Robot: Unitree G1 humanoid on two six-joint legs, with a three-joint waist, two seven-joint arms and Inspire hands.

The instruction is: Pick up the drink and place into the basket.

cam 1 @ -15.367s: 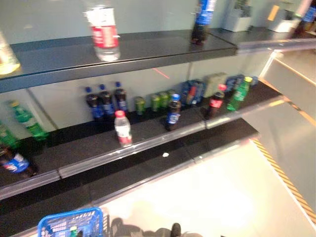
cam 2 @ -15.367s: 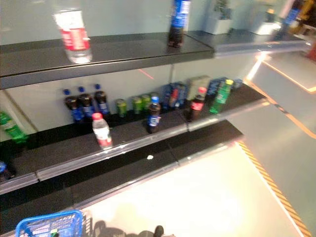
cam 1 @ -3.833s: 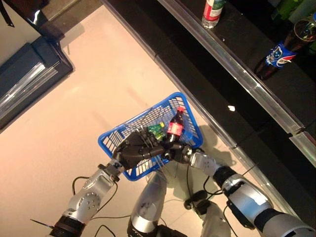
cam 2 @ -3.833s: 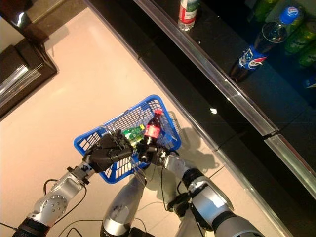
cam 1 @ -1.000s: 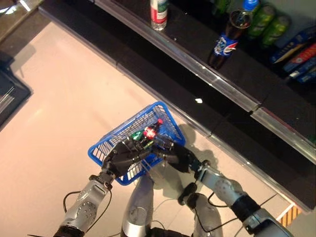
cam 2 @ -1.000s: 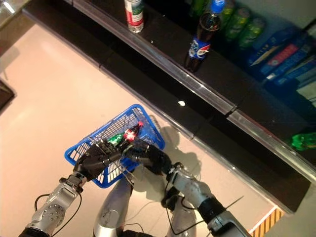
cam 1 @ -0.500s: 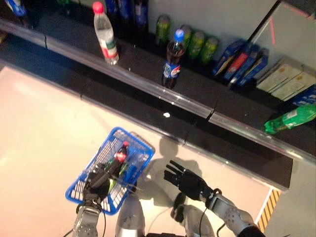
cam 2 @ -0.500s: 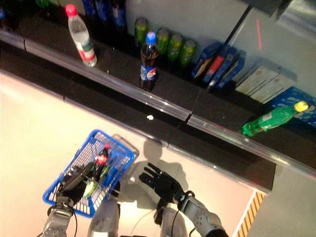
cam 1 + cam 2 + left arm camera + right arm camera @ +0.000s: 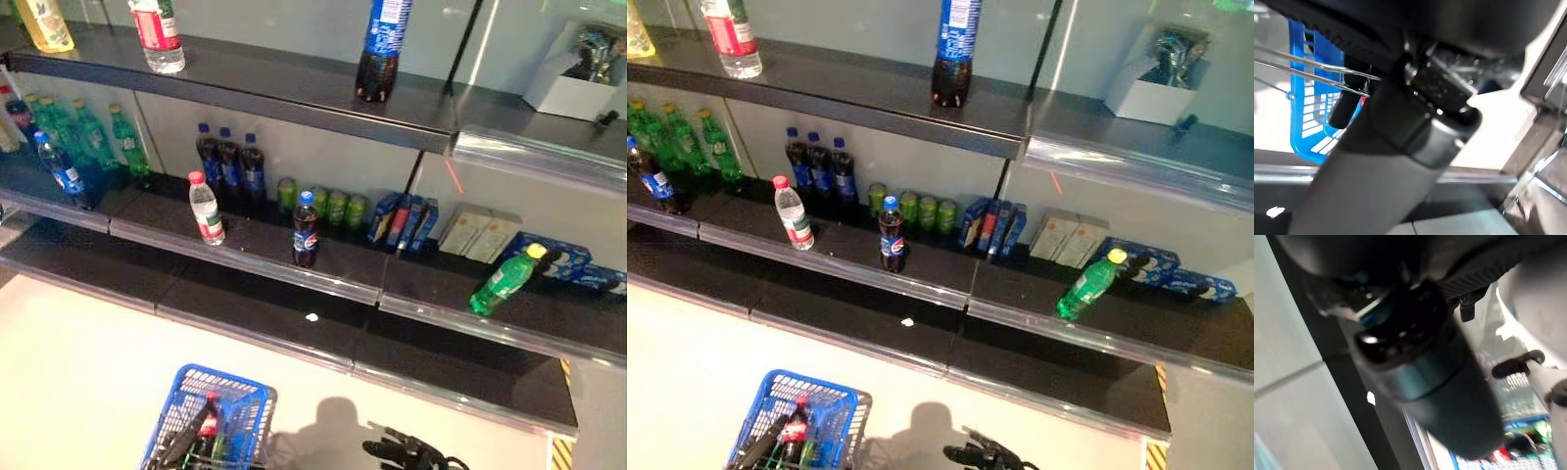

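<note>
Two dark shelves [image 9: 294, 98] run along the wall, stocked with bottles [image 9: 227, 166], green cans [image 9: 333, 208] and boxes [image 9: 475, 235]. Above the floor [image 9: 88, 362] hangs the blue basket [image 9: 250, 406] — the red-capped drink [image 9: 207, 423] lies inside it. The left hand [image 9: 179, 448] is at the basket's wire handle, fingers closed on it; the right hand [image 9: 402, 452] hangs beside the basket — fingers spread, holding nothing.

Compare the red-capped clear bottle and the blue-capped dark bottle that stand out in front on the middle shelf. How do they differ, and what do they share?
The clear bottle has a red cap, see-through contents and a red and white label; the dark bottle has a blue cap, dark contents and a blue label. The clear bottle stands further to the robot's left. Both stand upright near the front edge of the middle shelf, apart from the rows behind them.
</note>
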